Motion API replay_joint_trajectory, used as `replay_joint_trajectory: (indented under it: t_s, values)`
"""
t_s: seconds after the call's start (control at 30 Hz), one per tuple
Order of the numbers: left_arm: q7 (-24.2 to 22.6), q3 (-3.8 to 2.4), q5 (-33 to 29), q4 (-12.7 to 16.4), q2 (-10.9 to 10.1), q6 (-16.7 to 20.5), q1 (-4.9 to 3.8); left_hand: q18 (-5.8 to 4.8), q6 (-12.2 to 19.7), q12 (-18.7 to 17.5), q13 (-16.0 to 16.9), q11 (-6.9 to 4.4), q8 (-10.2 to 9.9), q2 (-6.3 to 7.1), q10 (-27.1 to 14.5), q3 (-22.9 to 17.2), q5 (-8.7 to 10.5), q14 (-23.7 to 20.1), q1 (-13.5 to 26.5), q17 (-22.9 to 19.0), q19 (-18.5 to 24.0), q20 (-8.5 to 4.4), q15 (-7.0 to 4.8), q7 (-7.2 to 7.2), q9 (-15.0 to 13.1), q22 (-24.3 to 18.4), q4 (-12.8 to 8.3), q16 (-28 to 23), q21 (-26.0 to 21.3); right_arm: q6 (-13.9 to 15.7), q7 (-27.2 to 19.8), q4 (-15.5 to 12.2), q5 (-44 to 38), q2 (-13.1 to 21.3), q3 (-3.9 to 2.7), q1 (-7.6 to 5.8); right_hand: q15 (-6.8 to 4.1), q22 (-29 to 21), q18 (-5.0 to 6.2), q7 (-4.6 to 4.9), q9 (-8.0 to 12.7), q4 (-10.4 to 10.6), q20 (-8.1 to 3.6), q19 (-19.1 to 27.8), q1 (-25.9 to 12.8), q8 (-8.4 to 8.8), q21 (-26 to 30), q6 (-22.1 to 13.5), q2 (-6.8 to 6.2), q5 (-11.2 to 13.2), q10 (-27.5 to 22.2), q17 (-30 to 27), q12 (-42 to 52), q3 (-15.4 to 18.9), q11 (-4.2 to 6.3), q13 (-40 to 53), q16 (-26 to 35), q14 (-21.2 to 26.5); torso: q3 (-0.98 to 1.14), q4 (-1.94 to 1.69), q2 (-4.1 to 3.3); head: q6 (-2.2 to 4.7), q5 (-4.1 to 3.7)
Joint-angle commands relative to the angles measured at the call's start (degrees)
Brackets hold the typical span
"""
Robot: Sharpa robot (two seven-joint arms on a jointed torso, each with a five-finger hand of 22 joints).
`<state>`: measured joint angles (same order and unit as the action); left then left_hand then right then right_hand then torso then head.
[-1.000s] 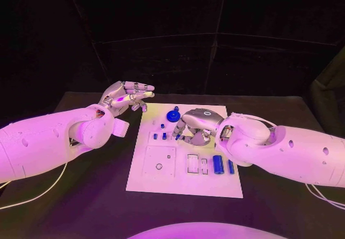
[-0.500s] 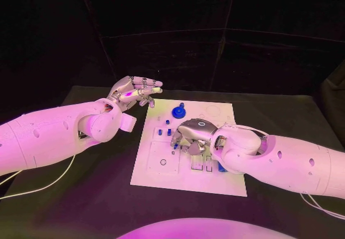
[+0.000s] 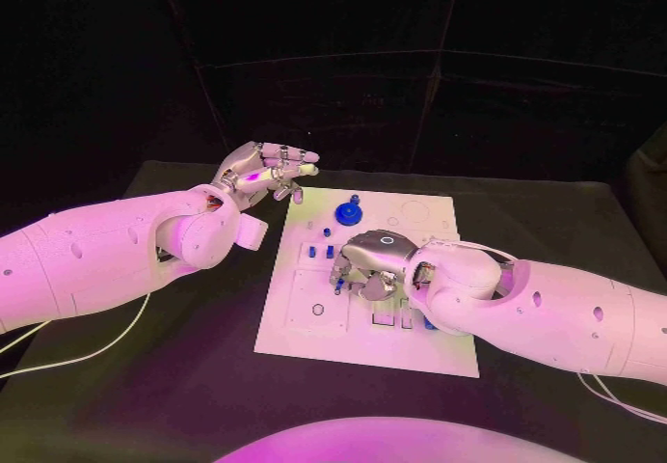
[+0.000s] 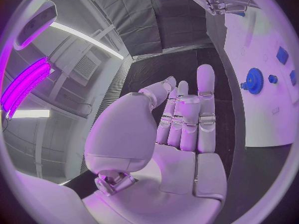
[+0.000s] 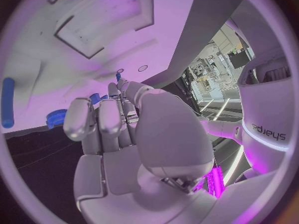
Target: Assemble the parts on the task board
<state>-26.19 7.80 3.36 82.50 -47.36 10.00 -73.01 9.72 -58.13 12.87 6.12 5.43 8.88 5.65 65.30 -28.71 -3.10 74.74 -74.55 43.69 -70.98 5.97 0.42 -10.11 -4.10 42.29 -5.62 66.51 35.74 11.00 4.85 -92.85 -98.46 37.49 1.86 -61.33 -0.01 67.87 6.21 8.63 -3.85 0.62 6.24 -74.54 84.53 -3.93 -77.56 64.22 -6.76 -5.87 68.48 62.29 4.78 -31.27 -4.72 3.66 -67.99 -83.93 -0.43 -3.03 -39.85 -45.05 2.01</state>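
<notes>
The right hand (image 3: 373, 262) covers the middle of the task board (image 3: 417, 342), hiding the parts beneath its palm; whether its fingers pinch a small blue part (image 3: 338, 284) is too small to tell. The right forearm hides the board's right edge.

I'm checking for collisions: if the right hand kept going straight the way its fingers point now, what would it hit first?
The right hand points down at the task board. Its fingers would probably first meet the small blue parts beneath them, or the board itself; the exact contact is hidden.
</notes>
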Motion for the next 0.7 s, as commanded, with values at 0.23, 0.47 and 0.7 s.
replay_joint_trajectory:
  t_s: [0.23, 0.47, 0.7]
  values:
    - [0.12, -0.04, -0.26, -0.12, 0.04, -0.52, -0.07, 0.70, 0.19, 0.33, 0.05, 0.13, -0.34, -0.23, -0.33, 0.33, 0.03, -0.38, -0.08, -0.08, 0.47, 0.12, 0.14, 0.00, 0.05, -0.07, -0.14, -0.36, -0.26, -2.78, -1.32, 0.13, -0.22, -0.39, -0.01, 0.10, 0.11, 0.03, -1.15, 0.33, -0.03, -0.12, -0.05, -0.25, -0.71, 0.22, -0.27, -0.22, -0.01, -0.16, -0.09, -0.02, -0.35, -0.36, -0.32, 0.03, -0.33, -1.55, -0.04, -0.07, 0.03, -0.40, 0.08]
    - [0.20, -0.04, -0.26, -0.24, -0.03, -0.60, -0.07, 0.70, 0.19, 0.33, 0.05, 0.13, -0.34, -0.23, -0.33, 0.33, 0.03, -0.38, -0.08, -0.08, 0.47, 0.12, 0.14, 0.00, 0.05, -0.07, -0.14, -0.36, -0.26, -3.01, -1.59, -0.03, -0.22, -0.45, -0.01, 0.21, 0.12, 0.02, -1.14, 0.34, -0.03, -0.12, -0.05, -0.25, -0.73, 0.22, -0.27, -0.22, -0.01, -0.17, -0.09, -0.02, -0.35, -0.37, -0.32, 0.03, -0.33, -1.55, -0.05, -0.02, 0.04, -0.56, 0.28]
    - [0.26, -0.04, -0.26, -0.32, -0.08, -0.66, -0.07, 0.70, 0.19, 0.33, 0.05, 0.13, -0.34, -0.23, -0.33, 0.33, 0.03, -0.38, -0.08, -0.08, 0.47, 0.12, 0.14, 0.00, 0.05, -0.07, -0.14, -0.36, -0.26, -2.78, -1.24, 0.11, -1.14, -0.59, 0.00, 0.24, 0.12, 0.02, -1.14, 0.34, -0.03, -0.12, -0.05, -0.25, -0.73, 0.22, -0.27, -0.22, -0.01, -0.17, -0.09, -0.02, -0.35, -0.37, -0.32, 0.03, -0.33, -1.55, -0.05, -0.04, 0.04, -0.54, 0.23]
